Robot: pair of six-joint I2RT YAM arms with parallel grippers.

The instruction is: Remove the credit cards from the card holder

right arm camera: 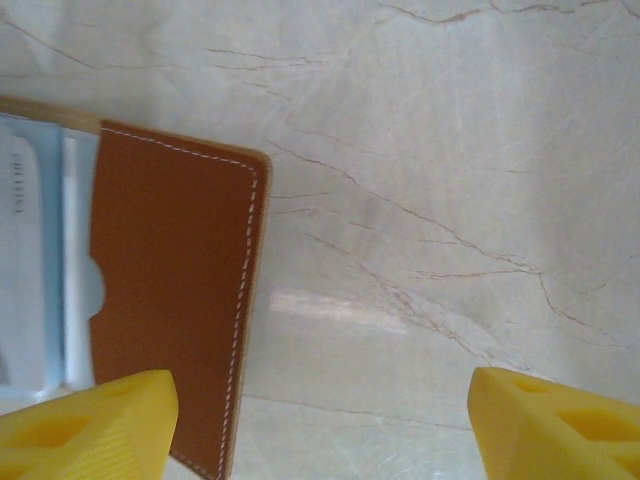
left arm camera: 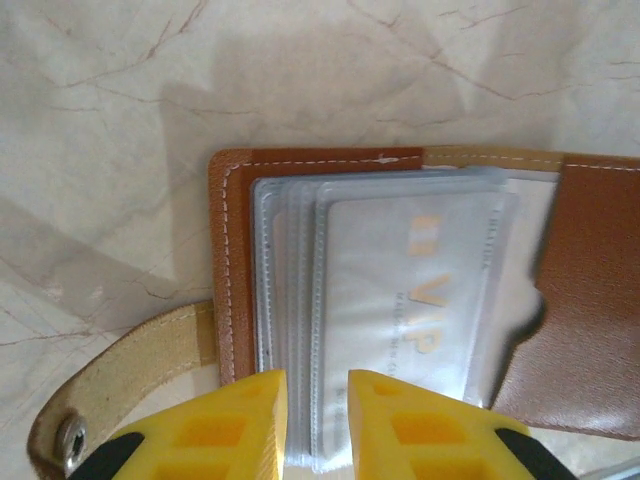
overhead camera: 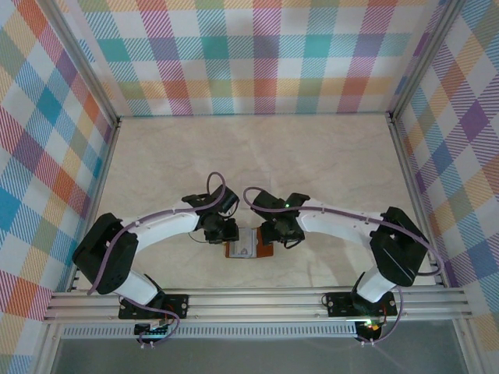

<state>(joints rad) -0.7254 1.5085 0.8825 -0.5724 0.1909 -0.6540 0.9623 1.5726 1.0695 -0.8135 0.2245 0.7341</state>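
Notably, left wrist view reads VIP on credit card (left arm camera: pixel 400 290).

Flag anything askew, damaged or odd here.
Nothing looks damaged or spilled. The card holder lies open on the table, its clear sleeves fanned in staggered layers, one holding a card marked VIP. Its strap sticks out sideways, unfastened.

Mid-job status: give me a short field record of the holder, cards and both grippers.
card holder: open on the table, between the two grippers
credit cards: in clear sleeves inside the holder; top one reads VIP
left gripper: jaws nearly together, sleeve edge in the gap; grip unclear
right gripper: jaws wide open, at the brown flap edge
strap tab: unfastened, lying beside the holder
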